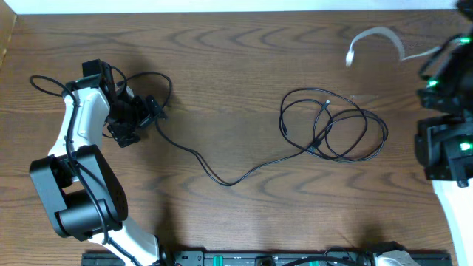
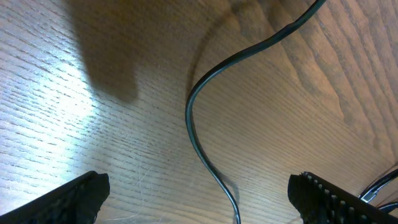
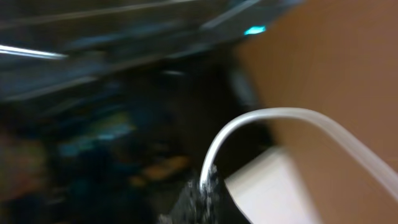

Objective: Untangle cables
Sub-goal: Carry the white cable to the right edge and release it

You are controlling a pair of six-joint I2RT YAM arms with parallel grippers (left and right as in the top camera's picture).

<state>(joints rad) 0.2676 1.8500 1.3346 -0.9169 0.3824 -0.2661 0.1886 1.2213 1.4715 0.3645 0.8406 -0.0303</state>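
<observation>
The right wrist view is smeared throughout. The white cable sinks into the dark right fingers, its end lost in blur, and runs off the right edge. In the left wrist view the black cable leaves at top and bottom, and only the tips of the left fingers show. Overhead, the right arm is cut off at the right edge of the tabletop.

The left gripper hangs over the wooden worktop, its two black ribbed fingertips spread wide, one at each lower corner of the view. A thin black cable arches up off the wood towards the top of the view. It snakes down from the upper right and passes between them, touching neither. Thin dark strands beside the right fingertip — possibly another cable — are too cropped to identify.
</observation>
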